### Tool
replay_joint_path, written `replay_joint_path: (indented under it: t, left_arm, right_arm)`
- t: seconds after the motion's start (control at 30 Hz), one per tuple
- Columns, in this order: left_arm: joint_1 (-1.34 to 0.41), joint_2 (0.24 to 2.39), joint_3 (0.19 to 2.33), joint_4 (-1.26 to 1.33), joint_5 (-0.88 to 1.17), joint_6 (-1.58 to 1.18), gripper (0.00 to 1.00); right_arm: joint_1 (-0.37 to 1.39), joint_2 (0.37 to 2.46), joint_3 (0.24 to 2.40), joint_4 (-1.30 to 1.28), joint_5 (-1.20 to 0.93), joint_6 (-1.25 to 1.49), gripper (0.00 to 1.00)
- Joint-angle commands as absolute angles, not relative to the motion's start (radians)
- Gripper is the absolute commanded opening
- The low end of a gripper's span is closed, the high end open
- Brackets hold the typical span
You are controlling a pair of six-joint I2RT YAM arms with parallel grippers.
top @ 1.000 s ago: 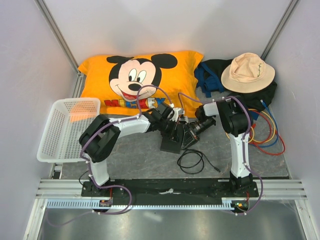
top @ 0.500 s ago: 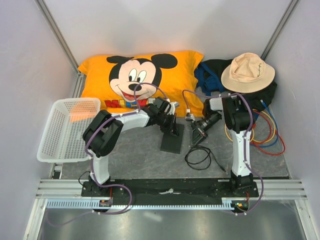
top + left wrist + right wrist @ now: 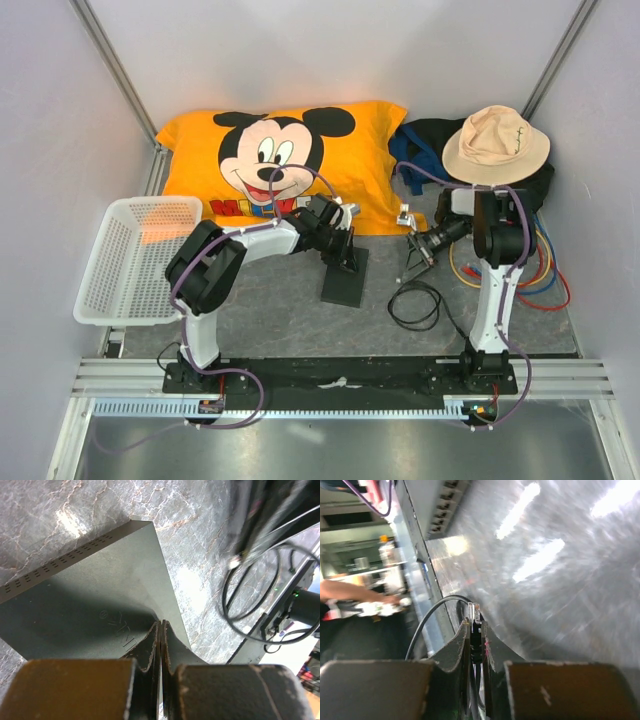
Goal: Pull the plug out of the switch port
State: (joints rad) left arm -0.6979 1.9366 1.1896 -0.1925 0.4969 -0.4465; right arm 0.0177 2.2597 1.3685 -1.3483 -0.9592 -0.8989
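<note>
The switch [image 3: 346, 284], a flat matte-black box, lies on the grey table mat at centre. My left gripper [image 3: 349, 260] is shut and presses down on its top; in the left wrist view its closed tips [image 3: 161, 626] rest on the black lid [image 3: 85, 605]. My right gripper [image 3: 414, 256] is to the right of the switch, apart from it, shut on the plug [image 3: 475, 613]. The plug's clear tip pokes out past the fingers [image 3: 460, 645]. Its black cable [image 3: 420, 304] trails down in a loose coil on the mat.
An orange Mickey Mouse pillow [image 3: 285, 160] lies at the back. A white basket [image 3: 135, 255] sits at the left. A beige hat [image 3: 495, 145] on a dark bag [image 3: 425, 150] and coloured cable loops [image 3: 540, 268] fill the right side.
My right gripper has pulled away to the right from the switch with the plug, dragging the cable coil with it. The left gripper stays pressed on the switch.
</note>
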Motion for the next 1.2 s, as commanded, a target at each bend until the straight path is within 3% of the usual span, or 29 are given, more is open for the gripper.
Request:
replay_joint_path:
  t: [0.0,0.13,0.53,0.7,0.93,1.17]
  left_arm:
    - [-0.704,1.950,1.157,-0.321,0.313,-0.302,0.02]
    - [-0.709,1.904,1.180,-0.310,0.295,-0.253,0.02]
    - [-0.707,1.884,1.256,-0.305,0.256,-0.147,0.02]
    - [-0.704,1.878,1.259,-0.296,0.256,-0.138,0.02]
    - [-0.704,1.845,1.244,-0.287,0.244,-0.109,0.02]
    - [-0.704,1.819,1.218,-0.288,0.236,-0.089,0.02]
  right_arm:
    - [-0.039,2.083,1.394,-1.459,-1.038,-0.962,0.00]
    - [-0.153,2.048,1.494,-1.459,-1.080,-0.882,0.00]
    - [-0.488,2.092,1.825,-1.425,-0.945,-0.660,0.00]
    - [-0.557,2.037,1.711,-1.254,-0.787,-0.583,0.00]
    - [-0.563,1.847,1.450,-0.798,-0.548,-0.420,0.00]
    - [-0.552,1.813,1.402,-0.716,-0.506,-0.414,0.00]
